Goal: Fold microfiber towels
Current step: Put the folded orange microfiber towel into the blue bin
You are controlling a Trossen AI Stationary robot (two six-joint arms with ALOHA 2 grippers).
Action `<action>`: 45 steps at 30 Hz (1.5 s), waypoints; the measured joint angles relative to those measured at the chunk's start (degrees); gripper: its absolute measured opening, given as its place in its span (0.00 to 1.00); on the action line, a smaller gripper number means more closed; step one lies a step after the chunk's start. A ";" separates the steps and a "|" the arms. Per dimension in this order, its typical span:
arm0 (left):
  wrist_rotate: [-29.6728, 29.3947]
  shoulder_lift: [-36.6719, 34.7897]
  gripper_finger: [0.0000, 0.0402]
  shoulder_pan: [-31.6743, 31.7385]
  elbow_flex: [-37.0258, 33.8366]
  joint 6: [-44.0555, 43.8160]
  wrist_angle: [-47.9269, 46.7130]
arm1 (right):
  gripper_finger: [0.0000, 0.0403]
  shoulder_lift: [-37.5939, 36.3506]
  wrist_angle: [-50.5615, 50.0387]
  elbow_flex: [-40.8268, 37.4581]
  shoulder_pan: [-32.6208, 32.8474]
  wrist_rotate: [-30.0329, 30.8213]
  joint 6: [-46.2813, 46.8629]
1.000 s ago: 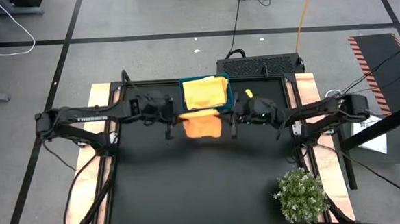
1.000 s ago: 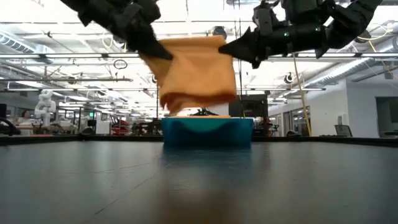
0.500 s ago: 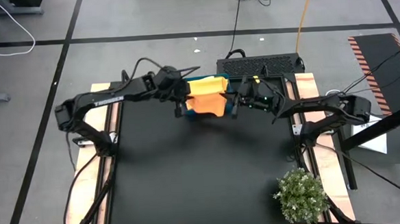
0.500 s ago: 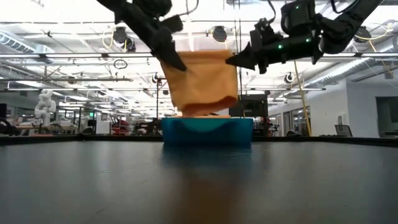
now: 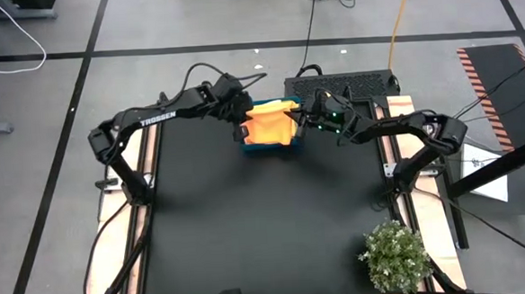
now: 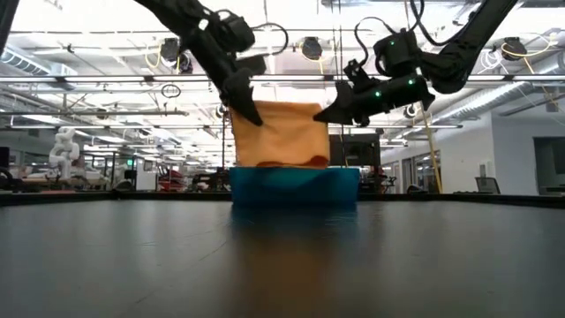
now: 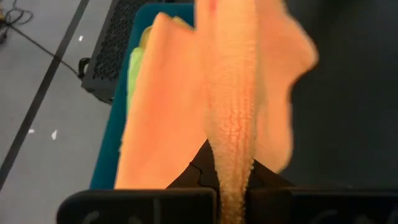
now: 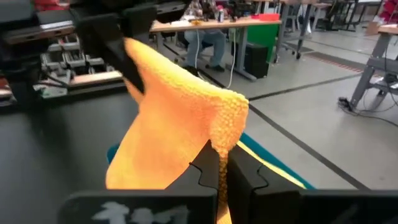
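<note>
Both arms hold the folded orange towel (image 5: 267,129), and it now hangs over the teal tray (image 6: 294,188) at the far edge. The left gripper (image 5: 241,124) and right gripper (image 5: 302,124) each pinch an upper corner, apparently ready to lower it onto the other towels (image 7: 138,59).

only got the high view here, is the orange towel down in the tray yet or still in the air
Observer: Mostly in the air. The low view shows the orange towel hanging with its bottom edge at the teal tray rim.
Operator: both grippers got it?
Observer: Yes. The left gripper is clamped on one top corner, the right gripper on the other.
Operator: anything under it in the tray
Observer: The left wrist view shows a lime green towel in there.
</note>
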 joint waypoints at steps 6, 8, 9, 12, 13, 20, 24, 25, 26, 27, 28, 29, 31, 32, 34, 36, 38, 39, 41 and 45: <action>3.44 4.86 0.00 2.95 0.13 1.70 2.70 | 0.00 1.05 -1.21 -0.07 -2.39 -0.44 -1.28; 4.28 6.00 0.00 3.46 0.13 2.19 3.91 | 0.00 1.96 -1.20 0.02 -2.90 -0.42 -1.36; 4.30 6.47 0.00 3.54 0.11 2.33 4.24 | 0.00 2.79 -1.35 0.02 -3.09 -0.33 -1.40; 4.23 7.44 0.01 3.71 -0.06 2.62 4.99 | 0.00 5.91 -0.46 -0.01 -3.13 0.26 -2.81; 4.20 7.59 0.01 3.75 -0.07 2.79 5.01 | 0.00 6.94 0.25 0.14 -3.18 0.51 -3.20; 2.82 7.62 0.01 4.16 -0.11 3.20 5.14 | 0.00 12.71 0.72 4.45 -4.84 0.45 -4.10; 2.14 8.23 0.01 4.39 -0.09 2.31 5.41 | 0.00 13.28 -0.87 6.52 -5.46 0.52 -5.20; 1.86 8.52 0.01 4.33 -0.09 2.31 5.50 | 0.00 13.28 -1.12 6.65 -5.54 0.58 -5.72; 1.81 8.77 0.01 4.33 -0.11 2.31 5.39 | 0.00 13.31 -1.35 6.74 -5.56 0.56 -6.04; 1.62 9.12 0.01 4.33 -0.11 2.31 5.57 | 0.00 13.36 -1.72 6.75 -5.56 0.59 -6.36; 1.50 9.58 0.01 4.32 -0.09 2.31 6.20 | 0.00 13.36 -2.20 6.75 -5.57 0.63 -6.55; 1.43 10.00 0.02 4.41 -0.09 2.31 6.76 | 0.00 13.36 -2.36 6.75 -5.66 0.68 -6.62; 1.41 10.88 0.02 4.58 -0.09 2.28 7.24 | 0.00 13.36 -2.36 6.75 -5.76 0.70 -6.64; 1.25 11.36 0.02 4.59 -0.10 2.27 7.56 | 0.00 13.36 -2.38 6.75 -5.77 0.85 -6.64; 1.09 11.94 0.02 4.68 -0.09 2.27 8.48 | 0.02 13.41 -2.47 6.75 -5.87 0.94 -6.64; 0.92 12.35 0.02 4.70 -0.09 2.36 8.69 | 0.04 13.41 -2.41 6.75 -5.87 1.22 -6.64; 0.16 12.45 0.02 4.78 -0.18 2.31 8.42 | 0.07 13.41 -2.65 6.69 -6.01 2.69 -6.69; -0.16 12.45 0.02 4.83 -0.30 2.29 8.15 | 0.09 13.44 -2.98 6.58 -6.25 3.42 -6.67; -1.63 12.53 0.04 4.83 -0.30 2.29 9.02 | 0.13 13.50 -2.81 6.58 -6.50 3.58 -5.09; -2.43 12.50 0.14 4.97 -0.22 2.27 9.06 | 0.21 13.40 -2.38 6.64 -7.11 -0.38 1.02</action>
